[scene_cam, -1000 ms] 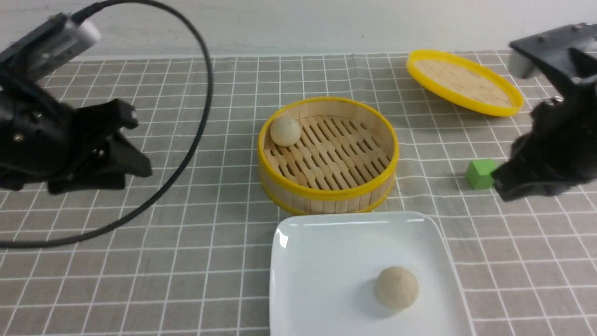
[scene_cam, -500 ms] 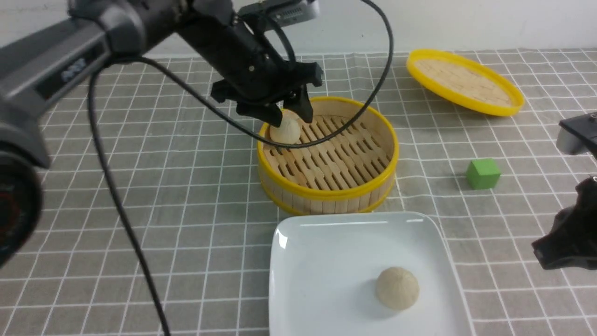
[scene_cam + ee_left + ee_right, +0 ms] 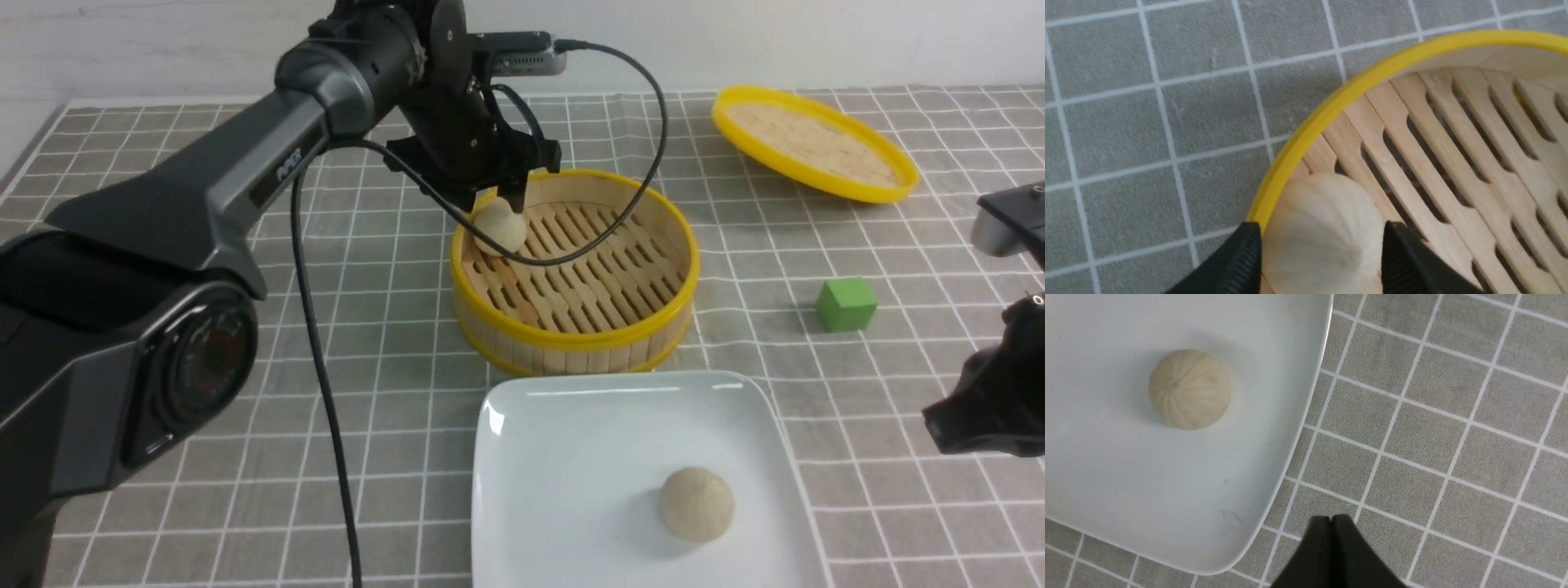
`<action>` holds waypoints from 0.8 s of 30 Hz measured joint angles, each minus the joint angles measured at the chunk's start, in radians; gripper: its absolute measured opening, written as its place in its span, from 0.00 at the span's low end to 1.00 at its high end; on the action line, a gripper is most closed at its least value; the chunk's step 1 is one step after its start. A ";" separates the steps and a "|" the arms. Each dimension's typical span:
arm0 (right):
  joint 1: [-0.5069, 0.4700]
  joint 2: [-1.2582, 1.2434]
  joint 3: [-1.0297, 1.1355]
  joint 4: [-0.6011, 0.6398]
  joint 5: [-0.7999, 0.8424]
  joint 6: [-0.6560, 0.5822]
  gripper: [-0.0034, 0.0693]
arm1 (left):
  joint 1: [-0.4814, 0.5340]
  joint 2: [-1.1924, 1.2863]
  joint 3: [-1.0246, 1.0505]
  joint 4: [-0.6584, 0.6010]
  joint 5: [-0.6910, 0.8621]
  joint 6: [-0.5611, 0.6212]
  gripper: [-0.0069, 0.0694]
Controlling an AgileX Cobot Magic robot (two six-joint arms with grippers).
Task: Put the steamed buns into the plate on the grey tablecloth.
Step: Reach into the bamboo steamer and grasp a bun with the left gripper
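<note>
One steamed bun [image 3: 500, 230] sits at the left inner wall of the bamboo steamer [image 3: 571, 339]. My left gripper [image 3: 498, 204] reaches down over it. In the left wrist view its two black fingers [image 3: 1241, 261] stand on both sides of this bun [image 3: 1323, 245], which rests on the slats. The other steamed bun [image 3: 695, 504] lies on the white square plate [image 3: 571, 441] on the grey tablecloth [image 3: 367, 327], and shows again in the right wrist view [image 3: 1189, 388]. My right gripper [image 3: 935, 426] hovers right of the plate [image 3: 1167, 490], shut [image 3: 1332, 517] and holding nothing.
The steamer's yellow-rimmed lid [image 3: 812, 145] lies tilted at the back right. A green cube [image 3: 847, 304] stands right of the steamer. The left arm's black cable [image 3: 322, 392] hangs down to the front and another loop crosses the steamer.
The left arm swung in from the far left and lowered its gripper around the bun in the steamer. The right arm drew back from the green cube toward the front right.
</note>
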 joint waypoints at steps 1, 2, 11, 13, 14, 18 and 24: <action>0.000 0.000 0.000 0.001 -0.003 0.000 0.04 | -0.004 0.002 -0.002 0.011 -0.014 -0.003 0.60; 0.000 0.000 0.000 0.001 -0.005 0.000 0.05 | -0.007 0.007 -0.004 0.011 -0.019 -0.003 0.58; 0.000 0.001 0.000 0.001 -0.011 0.000 0.05 | -0.020 0.047 -0.005 0.024 -0.050 -0.003 0.42; 0.000 0.001 0.000 0.001 -0.012 0.000 0.05 | -0.020 0.047 -0.006 0.024 -0.046 -0.003 0.41; 0.000 0.001 0.000 0.001 -0.012 0.000 0.05 | -0.020 0.047 -0.006 0.024 -0.044 -0.003 0.40; 0.000 0.001 0.000 0.001 -0.013 0.000 0.06 | -0.020 0.044 -0.006 0.024 -0.008 -0.003 0.35; 0.000 0.001 0.000 0.001 -0.017 0.000 0.07 | -0.020 -0.035 -0.005 0.024 0.138 0.043 0.13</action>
